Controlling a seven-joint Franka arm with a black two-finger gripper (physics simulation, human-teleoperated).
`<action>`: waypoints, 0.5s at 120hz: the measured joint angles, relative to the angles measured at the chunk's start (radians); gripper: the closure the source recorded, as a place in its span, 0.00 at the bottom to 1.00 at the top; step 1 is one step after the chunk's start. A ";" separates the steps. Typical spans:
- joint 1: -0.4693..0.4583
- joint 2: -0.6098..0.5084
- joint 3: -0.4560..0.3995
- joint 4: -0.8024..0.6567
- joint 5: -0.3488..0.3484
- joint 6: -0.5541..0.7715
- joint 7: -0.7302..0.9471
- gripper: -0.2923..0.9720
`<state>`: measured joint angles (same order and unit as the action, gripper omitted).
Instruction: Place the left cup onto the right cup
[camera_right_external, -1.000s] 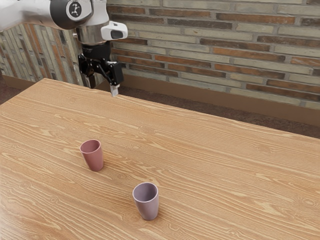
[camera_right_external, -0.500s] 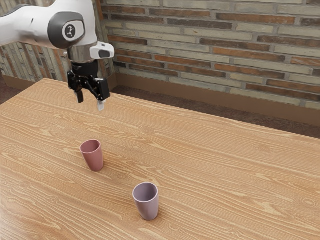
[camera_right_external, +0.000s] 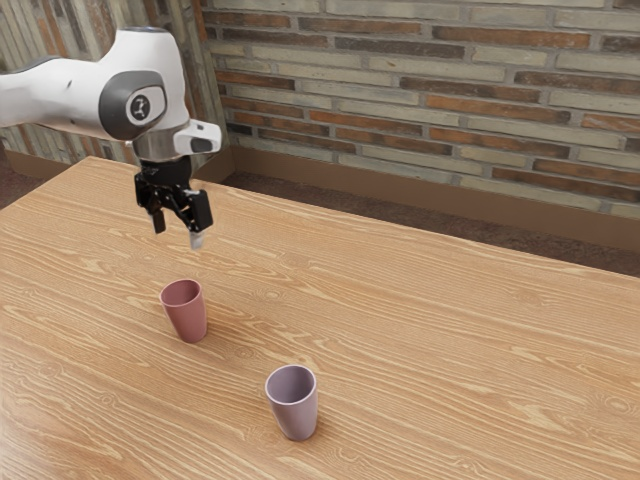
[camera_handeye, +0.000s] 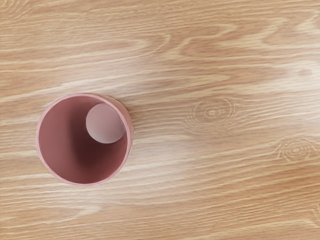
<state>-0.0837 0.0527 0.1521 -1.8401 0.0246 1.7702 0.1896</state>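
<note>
While our gripper hangs above the pink cup, its fingers stand apart and hold nothing; the purple cup stands upright on the table near the pink cup, toward the exterior view's right.

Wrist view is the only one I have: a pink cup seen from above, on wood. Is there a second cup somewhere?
Observer: Yes. A purple cup stands upright on the table. It is apart from the pink cup, toward the exterior view's right and nearer that camera.
Operator: Are the jaws open or closed?
Observer: Open, with nothing between them.
Operator: Do they touch the pink cup?
Observer: No. They hang above its rim with a clear gap, touching nothing.
</note>
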 joint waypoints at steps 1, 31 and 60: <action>0.001 0.000 0.000 -0.002 0.000 0.002 0.001 0.23; 0.010 0.002 0.004 -0.050 0.000 0.066 0.034 0.23; 0.038 0.005 0.003 -0.070 0.001 0.100 0.058 0.23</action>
<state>-0.0456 0.0575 0.1554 -1.9103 0.0252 1.8705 0.2473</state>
